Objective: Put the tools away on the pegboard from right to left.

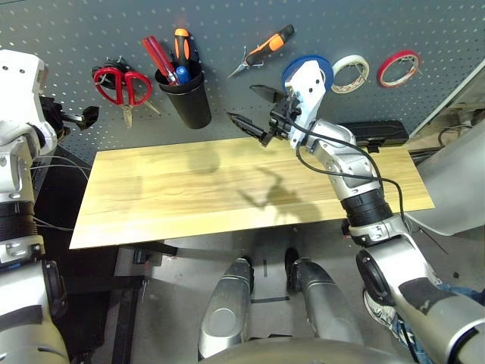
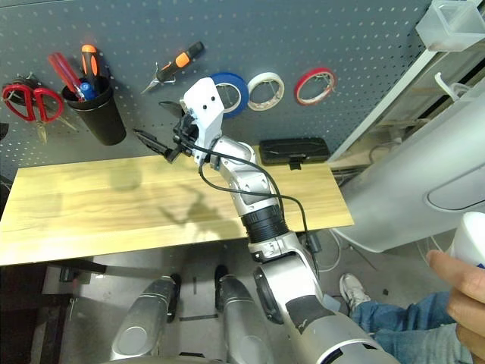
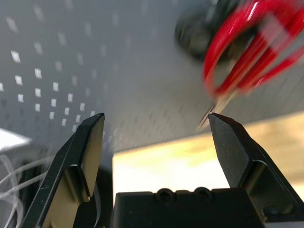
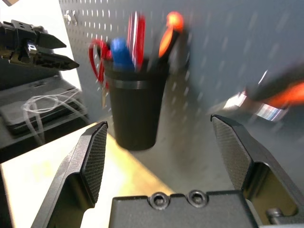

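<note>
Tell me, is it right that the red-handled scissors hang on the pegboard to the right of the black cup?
Not quite. The left eye view shows the red-handled scissors hanging on the pegboard to the left of the black cup, not the right.

Head stereo pair: you look down over the wooden table (image 1: pixel 227 189) toward the pegboard (image 1: pixel 227 30), both eyes sharing both. Left wrist camera: close to the pegboard, facing the red-handled scissors (image 3: pixel 242 57). Right wrist camera: near, facing the black cup (image 4: pixel 135 109).

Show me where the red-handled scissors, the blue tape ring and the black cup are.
red-handled scissors (image 1: pixel 121 84): left eye view, on the red handles.
blue tape ring (image 2: pixel 233 92): right eye view, on its blue band.
black cup (image 1: pixel 189 98): left eye view, on its wall.
</note>
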Tool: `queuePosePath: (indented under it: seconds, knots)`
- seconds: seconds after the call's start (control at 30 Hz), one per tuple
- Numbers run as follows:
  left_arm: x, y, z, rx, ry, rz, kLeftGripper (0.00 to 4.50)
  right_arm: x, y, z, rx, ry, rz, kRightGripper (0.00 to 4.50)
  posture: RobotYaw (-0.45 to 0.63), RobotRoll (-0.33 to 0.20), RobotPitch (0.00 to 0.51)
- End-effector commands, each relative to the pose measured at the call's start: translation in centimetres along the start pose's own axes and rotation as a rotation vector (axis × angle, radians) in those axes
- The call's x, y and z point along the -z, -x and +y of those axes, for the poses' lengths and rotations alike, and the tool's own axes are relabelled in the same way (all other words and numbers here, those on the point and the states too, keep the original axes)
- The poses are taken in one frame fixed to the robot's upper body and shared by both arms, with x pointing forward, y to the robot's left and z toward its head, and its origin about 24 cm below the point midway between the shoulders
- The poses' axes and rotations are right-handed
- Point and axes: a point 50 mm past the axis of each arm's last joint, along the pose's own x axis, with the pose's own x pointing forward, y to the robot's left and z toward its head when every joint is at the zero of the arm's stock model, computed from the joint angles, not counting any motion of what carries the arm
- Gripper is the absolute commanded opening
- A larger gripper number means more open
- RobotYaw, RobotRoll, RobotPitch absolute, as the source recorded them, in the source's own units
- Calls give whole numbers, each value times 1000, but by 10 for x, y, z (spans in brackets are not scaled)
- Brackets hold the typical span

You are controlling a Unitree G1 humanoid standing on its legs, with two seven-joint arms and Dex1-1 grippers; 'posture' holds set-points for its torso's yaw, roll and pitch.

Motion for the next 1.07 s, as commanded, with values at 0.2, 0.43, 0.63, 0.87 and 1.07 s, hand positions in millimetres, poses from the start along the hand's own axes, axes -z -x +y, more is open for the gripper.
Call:
queuePosePath:
  seconds: [0.2, 0.43, 0.63, 0.87, 1.07]
  knots:
    - [76, -12, -60, 53, 93, 88, 4470, 90, 64, -44, 496, -196, 296, 4500, 156, 0, 0]
    - [83, -10, -97, 153, 105, 78, 4470, 115, 96, -52, 674, -263, 402, 4500, 145, 0, 0]
    - [87, -13, -129, 203, 112, 40, 4470, 125, 129, -64, 837, -284, 457, 4500, 122, 0, 0]
    - [82, -6, -201, 367, 135, -34, 4470, 127, 161, -77, 906, -233, 513, 4500, 101, 0, 0]
    - [77, -9, -225, 395, 136, -56, 4470, 123, 173, -84, 953, -211, 519, 4500, 81, 0, 0]
